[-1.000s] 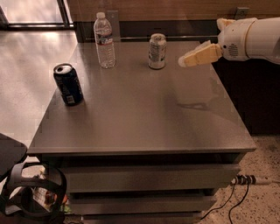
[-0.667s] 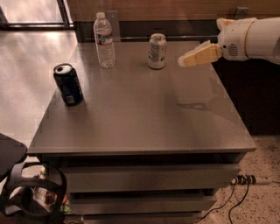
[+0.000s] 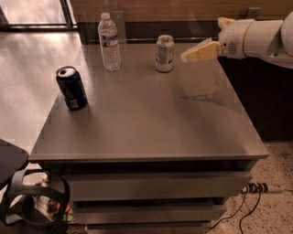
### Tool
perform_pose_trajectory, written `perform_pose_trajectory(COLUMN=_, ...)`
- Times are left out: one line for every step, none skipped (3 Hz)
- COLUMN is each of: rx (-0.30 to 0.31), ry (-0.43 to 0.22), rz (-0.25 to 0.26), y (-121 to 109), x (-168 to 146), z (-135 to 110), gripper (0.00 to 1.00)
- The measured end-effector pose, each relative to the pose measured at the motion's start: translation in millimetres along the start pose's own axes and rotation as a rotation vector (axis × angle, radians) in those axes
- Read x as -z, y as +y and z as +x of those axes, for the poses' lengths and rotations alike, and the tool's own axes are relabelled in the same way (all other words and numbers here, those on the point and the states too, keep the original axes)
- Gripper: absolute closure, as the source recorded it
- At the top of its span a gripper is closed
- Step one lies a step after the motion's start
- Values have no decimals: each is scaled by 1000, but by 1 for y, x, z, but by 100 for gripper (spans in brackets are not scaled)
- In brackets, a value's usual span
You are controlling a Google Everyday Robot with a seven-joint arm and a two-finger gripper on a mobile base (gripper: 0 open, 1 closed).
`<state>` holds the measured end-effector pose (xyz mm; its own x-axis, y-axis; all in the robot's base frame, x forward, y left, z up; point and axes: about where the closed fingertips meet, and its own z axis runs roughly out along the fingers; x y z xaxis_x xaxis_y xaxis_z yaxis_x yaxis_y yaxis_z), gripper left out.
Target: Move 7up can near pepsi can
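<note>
Dim, warm room. Daylight from bright window, upper left; glare on pale floor, sheen across grey tabletop. Cream two-finger gripper over table's right rear throws soft shadow below.

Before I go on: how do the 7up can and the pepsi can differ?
Colour: the 7up can is pale silvery; the pepsi can is dark navy. Place: the 7up can stands near the far edge of the table, with the gripper hovering right of it; the pepsi can stands near the left edge, far from the gripper. Both are upright, similar in size.
</note>
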<state>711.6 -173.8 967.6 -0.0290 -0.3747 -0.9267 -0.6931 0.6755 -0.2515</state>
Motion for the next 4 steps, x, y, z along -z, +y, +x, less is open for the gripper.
perform_pose_trajectory(rx=-23, ry=-48, rz=-28, y=-14, x=-32, z=6, gripper=0)
perform_pose_trajectory(rx=-33, ry=-75, rz=-52, y=-19, x=-51, z=6, gripper=0)
perform_pose_trajectory(rx=-73, ry=-127, rz=-99, y=-15, x=-87, z=11, gripper=0)
perform_pose_trajectory(rx=-102, ry=-144, rz=-120, y=-13, x=-104, z=20, gripper=0)
